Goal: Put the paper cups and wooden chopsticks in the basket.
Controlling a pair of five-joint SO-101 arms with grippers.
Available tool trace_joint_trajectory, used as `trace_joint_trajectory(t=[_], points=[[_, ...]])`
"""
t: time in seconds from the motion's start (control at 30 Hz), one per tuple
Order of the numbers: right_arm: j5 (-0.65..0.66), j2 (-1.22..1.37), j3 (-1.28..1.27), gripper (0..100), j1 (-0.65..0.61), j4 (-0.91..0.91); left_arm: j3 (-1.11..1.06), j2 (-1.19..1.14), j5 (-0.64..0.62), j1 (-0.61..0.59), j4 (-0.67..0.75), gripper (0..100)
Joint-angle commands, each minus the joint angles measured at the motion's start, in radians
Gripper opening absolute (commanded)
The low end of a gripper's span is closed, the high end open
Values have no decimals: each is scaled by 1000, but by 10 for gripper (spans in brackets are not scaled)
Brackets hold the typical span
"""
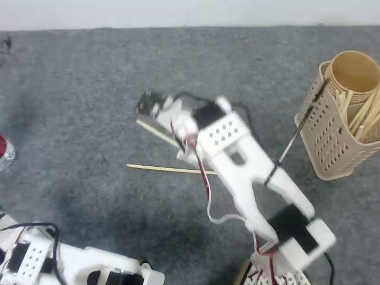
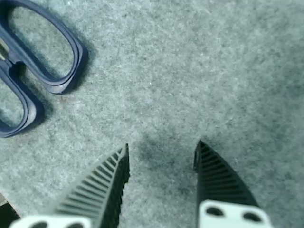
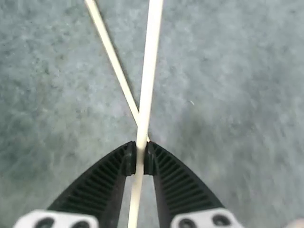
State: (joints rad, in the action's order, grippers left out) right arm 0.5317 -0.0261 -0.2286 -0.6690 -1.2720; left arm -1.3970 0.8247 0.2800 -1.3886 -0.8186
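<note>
Carpet (image 1: 71,89), grey, runs right across the table, and at its far left edge a clear object with a touch of red (image 1: 5,153) is cut off, too little of it to name. Low on the left sits the left arm (image 1: 89,264), partly out of frame. Its own camera gives us the left gripper (image 2: 161,154), jaws spread wide with nothing but carpet between them, and off to one side the dark loop handles of a pair of scissors (image 2: 38,61), blades out of shot. On to the middle: the right arm (image 1: 237,160) stretches over two wooden sticks, a slanting chopstick (image 1: 155,132) and a level chopstick (image 1: 166,169). Both run in under the arm's white body, so from above the pinch point is hidden and I can't say which stick is taken. The wrist camera shows the grip itself: the right gripper (image 3: 140,154) is clamped tight on the gripped chopstick (image 3: 151,71), which passes straight between the fingertips, while the crossing chopstick (image 3: 110,54) runs beneath it and meets it right at the tips. Over on the right, well apart from that gripper, the basket (image 1: 332,148) stands upright, its side clipped by the frame, with paper cups (image 1: 356,71) nested in it and a bundle of chopsticks (image 1: 365,119) leaning inside.
</note>
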Motion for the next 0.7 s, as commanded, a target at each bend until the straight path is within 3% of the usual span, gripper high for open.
trace_joint_trajectory(t=[0.0,0.3,0.57,0.67], points=[[-5,-108,-229,7,-4,260,5,21,11,11,15,218],[204,71,-210,7,4,269,5,21,11,11,15,218],[226,137,-192,10,4,306,5,21,11,11,15,218],[222,134,-173,56,5,288,5,21,11,11,15,218]])
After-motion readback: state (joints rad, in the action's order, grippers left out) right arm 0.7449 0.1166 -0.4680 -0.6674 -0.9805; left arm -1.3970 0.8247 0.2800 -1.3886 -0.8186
